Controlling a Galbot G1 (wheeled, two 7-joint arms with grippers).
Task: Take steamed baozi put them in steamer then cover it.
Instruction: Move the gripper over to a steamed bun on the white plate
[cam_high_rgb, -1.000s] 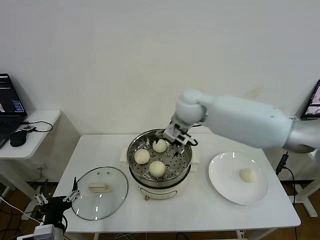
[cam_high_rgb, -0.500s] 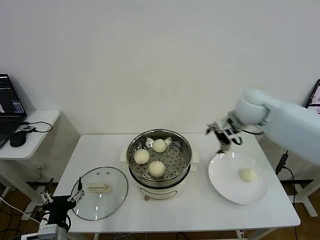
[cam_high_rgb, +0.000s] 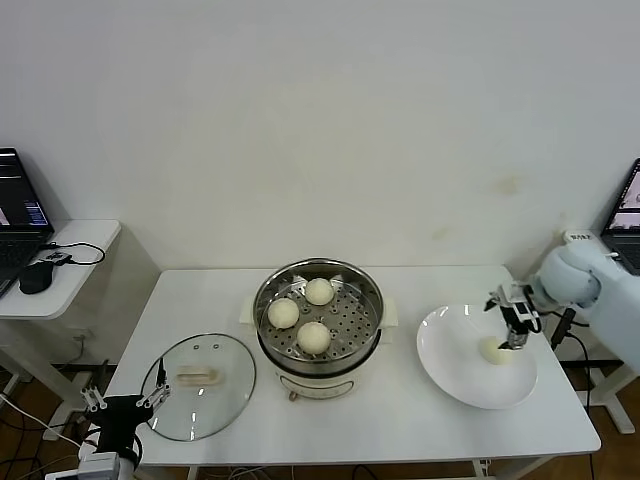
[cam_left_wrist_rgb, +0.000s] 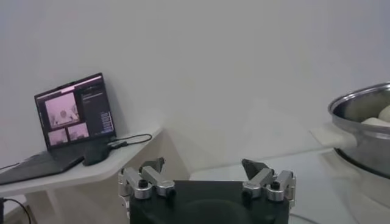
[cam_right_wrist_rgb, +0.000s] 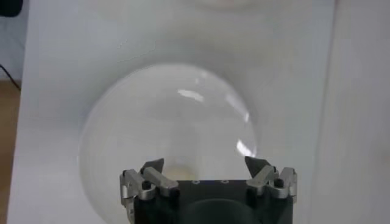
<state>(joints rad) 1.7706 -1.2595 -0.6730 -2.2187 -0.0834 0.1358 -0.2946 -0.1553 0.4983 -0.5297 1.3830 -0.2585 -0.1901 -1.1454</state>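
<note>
The steel steamer (cam_high_rgb: 262, 300) stands mid-table with three baozi on its perforated tray (cam_high_rgb: 319, 291) (cam_high_rgb: 283, 313) (cam_high_rgb: 314, 337). Another baozi (cam_high_rgb: 493, 350) lies on the white plate (cam_high_rgb: 455, 355) at the right. My right gripper (cam_high_rgb: 512, 318) hangs open just above that baozi, nothing between its fingers. In the right wrist view the gripper (cam_right_wrist_rgb: 204, 163) is over the plate (cam_right_wrist_rgb: 164, 115), with the bun (cam_right_wrist_rgb: 178, 171) partly hidden by its body. The glass cover (cam_high_rgb: 215, 350) lies flat left of the steamer. My left gripper (cam_high_rgb: 125, 398) is parked open, raised by the table's front left corner.
A side table at the left holds a laptop (cam_high_rgb: 15, 215) and a mouse (cam_high_rgb: 35, 277). Another screen (cam_high_rgb: 628, 205) shows at the right edge. In the left wrist view the gripper (cam_left_wrist_rgb: 204, 165) faces that laptop (cam_left_wrist_rgb: 73, 119), with the steamer (cam_left_wrist_rgb: 359, 122) to one side.
My right arm swung from the back of the steamer across to the plate and came down over the bun there, open throughout. The left gripper barely shifted.
</note>
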